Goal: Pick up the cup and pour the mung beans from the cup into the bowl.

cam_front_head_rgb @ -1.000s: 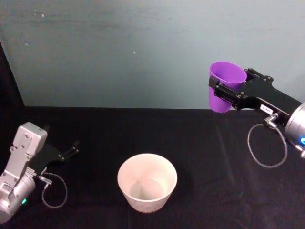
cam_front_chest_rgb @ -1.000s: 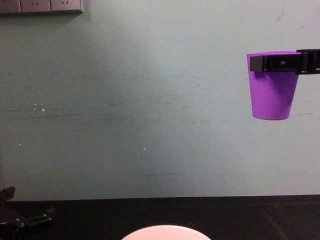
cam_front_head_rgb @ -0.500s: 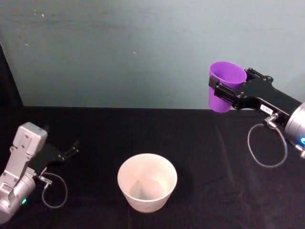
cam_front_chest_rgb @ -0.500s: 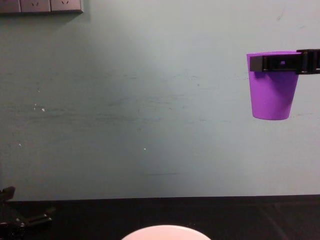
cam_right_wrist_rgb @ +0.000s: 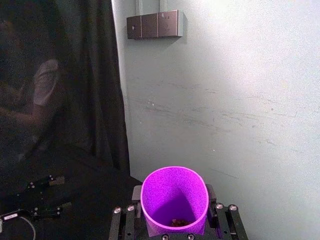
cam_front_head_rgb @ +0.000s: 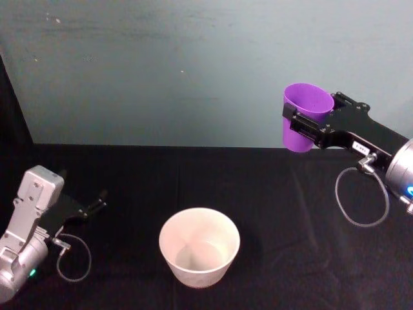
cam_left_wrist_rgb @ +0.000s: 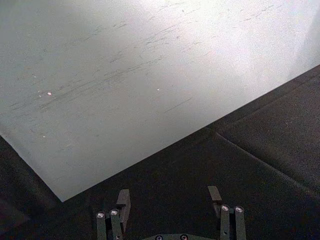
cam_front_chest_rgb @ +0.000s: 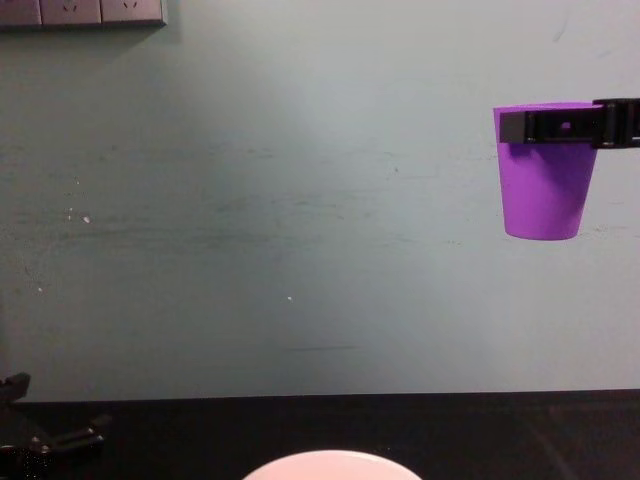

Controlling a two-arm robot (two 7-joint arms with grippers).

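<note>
Light is falling pretty soft and even in here. The wall (cam_left_wrist_rgb: 200,45) is blowing out to near white in the left wrist view, glaring hardest at one end. The black tablecloth (cam_front_head_rgb: 290,213) is swallowing the light, barely showing any shadows. The bowl (cam_front_head_rgb: 193,268) is shading itself faintly inside, and the cup (cam_right_wrist_rgb: 174,197) is glowing beside a dim curtain (cam_right_wrist_rgb: 85,90).

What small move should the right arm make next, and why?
Probably carry the cup leftward and lower, until it hangs over the bowl. The right gripper holds it upright, high and well to the right of the bowl, with mung beans inside; tilting here would likely miss it.
</note>
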